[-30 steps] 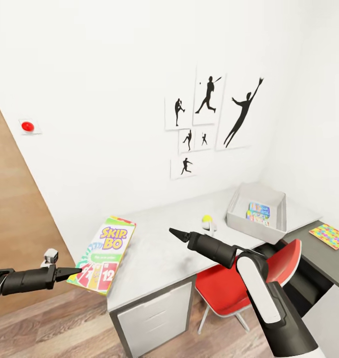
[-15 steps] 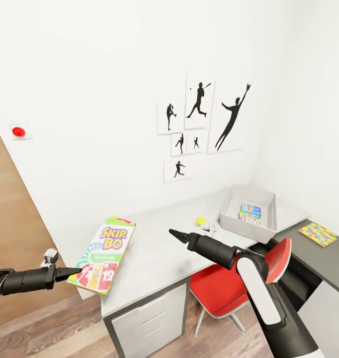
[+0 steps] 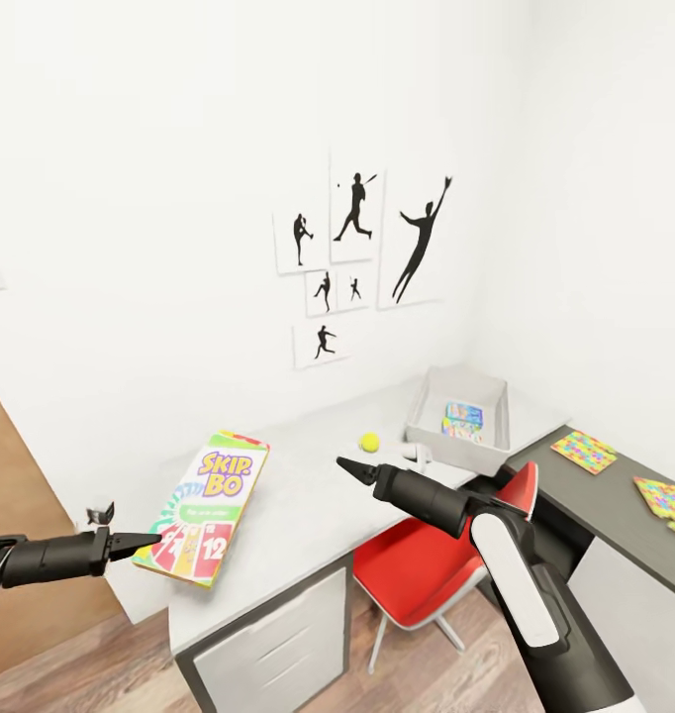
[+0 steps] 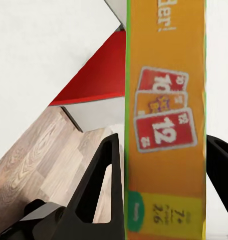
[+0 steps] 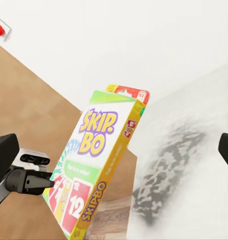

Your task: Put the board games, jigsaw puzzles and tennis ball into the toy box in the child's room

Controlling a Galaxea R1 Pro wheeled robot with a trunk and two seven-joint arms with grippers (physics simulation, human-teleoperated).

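The room is very bright, with soft, even light and no glare. The plain white wall (image 3: 159,198) looks almost washed out. Shadows are faint. In the right wrist view a dark, grainy, blotchy patch sits on the pale grey worktop (image 5: 184,165). Edges look a little soft and blurry.

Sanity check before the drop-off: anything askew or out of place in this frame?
One oddity: the Skip-Bo box is tilted, pinched only at its lower edge by the left claw. On the desk, the tennis ball and two puzzles lie outside the toy box.
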